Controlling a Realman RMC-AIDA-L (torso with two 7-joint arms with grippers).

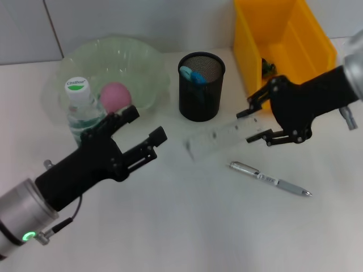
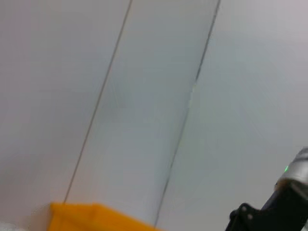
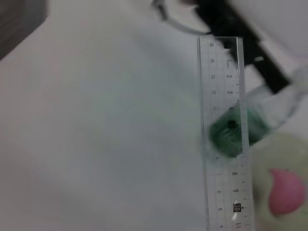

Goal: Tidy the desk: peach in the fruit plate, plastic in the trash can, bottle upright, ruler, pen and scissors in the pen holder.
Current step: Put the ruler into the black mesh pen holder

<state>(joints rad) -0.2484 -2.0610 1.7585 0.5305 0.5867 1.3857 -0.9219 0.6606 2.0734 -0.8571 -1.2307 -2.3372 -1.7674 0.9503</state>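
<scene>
Right pincer (image 1: pixel 257 126): black, reaching in from the right side, jaws closed across one end of the clear plastic ruler (image 1: pixel 223 137). The ruler extends leftward from the grip at a slight tilt; whether its far end rests on the tabletop cannot be told. In the right wrist view the ruler (image 3: pixel 224 144) runs straight away from the camera, with printed graduations legible.

Left pincer (image 1: pixel 143 134): jaws parted, holding nothing, poised above the tabletop just beside the bottle.

Silver pen (image 1: pixel 270 179): lying flat on the tabletop, near the ruler on its near side, not touching it.

Black mesh pen holder (image 1: pixel 201 86): upright beyond the ruler, blue-handled scissors (image 1: pixel 192 75) inside.

Water bottle (image 1: pixel 81 109): upright, green-and-white cap, at the left, against the near rim of the fruit plate.

Pale green translucent fruit plate (image 1: pixel 134 62): holds the pink peach (image 1: pixel 115 96).

Yellow trash can (image 1: pixel 283 39): far right; dark item inside, not identifiable.

Surface: white tabletop (image 1: pixel 187 226), matte. Behind it, a pale wall (image 2: pixel 144 96) with thin dark seams between panels.
</scene>
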